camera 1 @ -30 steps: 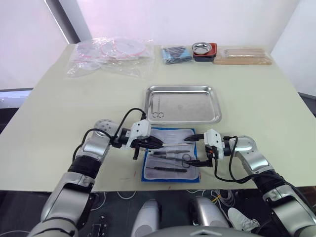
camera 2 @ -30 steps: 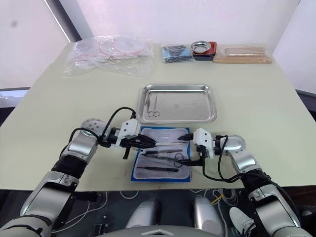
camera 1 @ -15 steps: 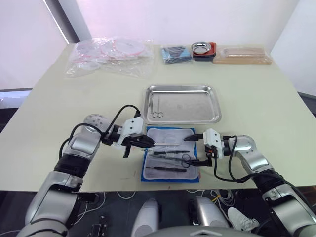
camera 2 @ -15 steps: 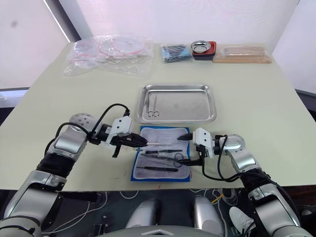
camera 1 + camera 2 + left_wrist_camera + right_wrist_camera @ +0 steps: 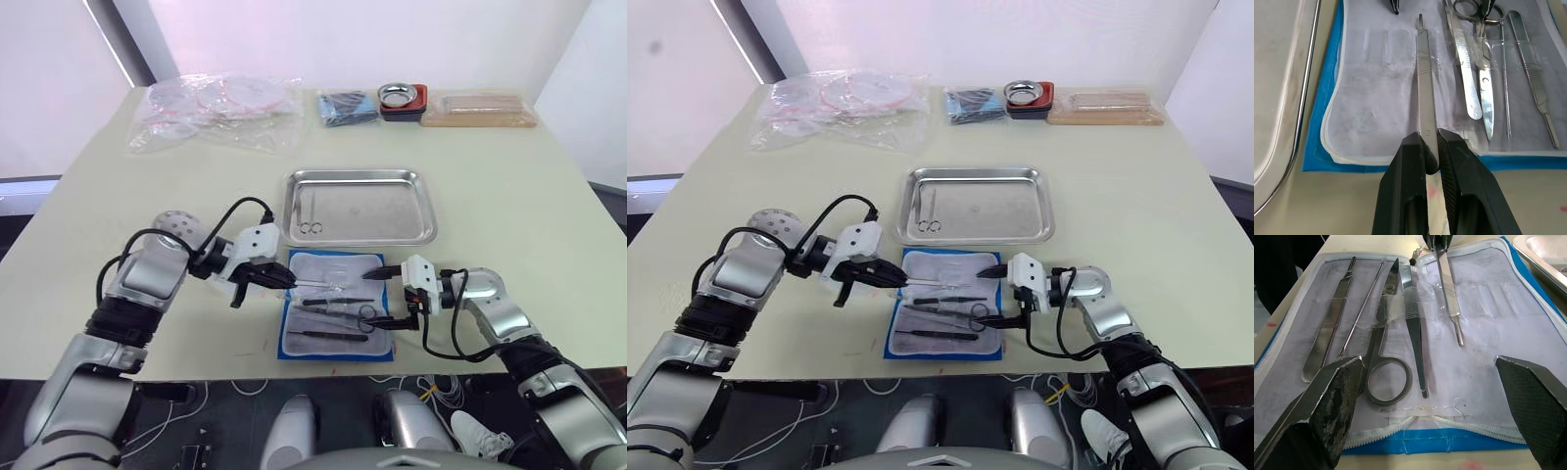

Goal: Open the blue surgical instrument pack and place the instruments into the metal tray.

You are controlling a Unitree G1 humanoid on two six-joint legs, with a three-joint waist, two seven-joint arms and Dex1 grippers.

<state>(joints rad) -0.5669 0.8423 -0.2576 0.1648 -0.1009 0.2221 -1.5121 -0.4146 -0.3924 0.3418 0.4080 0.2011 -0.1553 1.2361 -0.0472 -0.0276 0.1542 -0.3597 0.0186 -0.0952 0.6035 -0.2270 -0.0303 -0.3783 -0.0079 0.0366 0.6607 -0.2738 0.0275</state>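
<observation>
One flat handle [image 5: 1426, 88] (tip perhaps bladeless) in left fingers [image 5: 1406, 161]; right fingers [image 5: 1334, 396] apart.

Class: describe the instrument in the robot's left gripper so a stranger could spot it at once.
Find the metal tray; just in front lies the open blue surgical instrument pack. The straight flat handle over its lining is the only tool pinched by the left gripper.

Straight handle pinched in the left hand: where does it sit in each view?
Left eye: straight handle over the pack, held by the left hand.
Right eye: same place.
Left wrist: running forward from the left hand.
Right wrist: across the lining, tip toward the camera.
Shared landmark: ring-handled scissors, lying alongside.
</observation>
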